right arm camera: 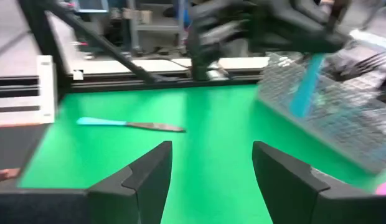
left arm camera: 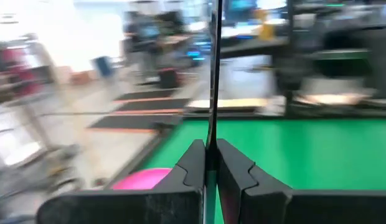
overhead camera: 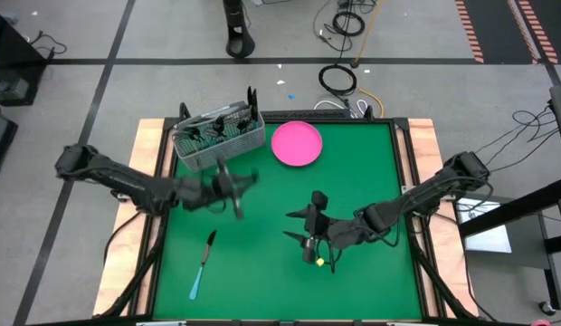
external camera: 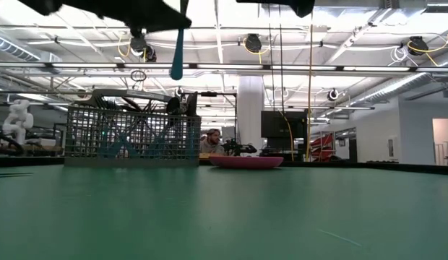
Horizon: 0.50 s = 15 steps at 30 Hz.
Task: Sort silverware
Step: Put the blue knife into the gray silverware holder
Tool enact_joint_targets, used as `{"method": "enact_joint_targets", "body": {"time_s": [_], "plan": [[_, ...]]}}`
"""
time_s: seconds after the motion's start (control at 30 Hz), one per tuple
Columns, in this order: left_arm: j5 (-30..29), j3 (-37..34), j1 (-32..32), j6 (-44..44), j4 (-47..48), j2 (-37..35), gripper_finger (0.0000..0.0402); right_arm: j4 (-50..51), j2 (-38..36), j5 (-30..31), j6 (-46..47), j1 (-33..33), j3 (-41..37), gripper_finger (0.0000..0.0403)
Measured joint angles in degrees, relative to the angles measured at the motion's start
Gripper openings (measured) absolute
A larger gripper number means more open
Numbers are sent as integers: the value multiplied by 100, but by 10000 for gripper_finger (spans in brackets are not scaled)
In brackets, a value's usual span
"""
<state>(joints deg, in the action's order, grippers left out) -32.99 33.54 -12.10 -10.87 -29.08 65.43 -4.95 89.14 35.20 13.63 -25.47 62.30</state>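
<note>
- Green felt covers the tabletop (overhead camera: 371,181), and on it I count one loose piece of silverware, one wire-mesh basket (overhead camera: 217,136) and one pink plate (overhead camera: 297,143).
- The left claw (left arm camera: 207,163) is pinched shut on a blue-handled utensil (external camera: 178,50), gripped partway along so the piece hangs upright, handle down (its head is too blurred to call fork, spoon or knife).
- That held piece hangs just in front of the basket, on the side nearer the tabletop's middle; the coming move looks to turn on this: the basket lies just beyond the left claw, away from the robot, and the utensil's long axis is already vertical, suited to dropping in.
- The basket already holds several dark utensils standing up; I cannot count them.
- The right claw (right arm camera: 211,165) stands half open with nothing between its fingers, hovering over the tabletop's right-centre.
- A blue-handled knife (overhead camera: 203,263) lies flat near the front left of the tabletop, blade toward the far side, handle toward the front edge.
- Judging by the overhead view, the left arm is somewhat nearer that knife, though it is occupied; the right claw is free and faces it across open felt.
- A small yellow-and-dark object (overhead camera: 319,262) sits beside the right claw; I cannot tell what it is.
</note>
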Motion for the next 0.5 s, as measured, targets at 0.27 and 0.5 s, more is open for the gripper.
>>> {"method": "enact_joint_targets", "body": {"time_s": [0.27,0.5], "plan": [[473,0,2399,-147,-623,-49,15,-33,11,250,-511,-2,0,211],[943,337,3454,91,-1100,764,15,11,11,256,-1029,236,0,210]]}}
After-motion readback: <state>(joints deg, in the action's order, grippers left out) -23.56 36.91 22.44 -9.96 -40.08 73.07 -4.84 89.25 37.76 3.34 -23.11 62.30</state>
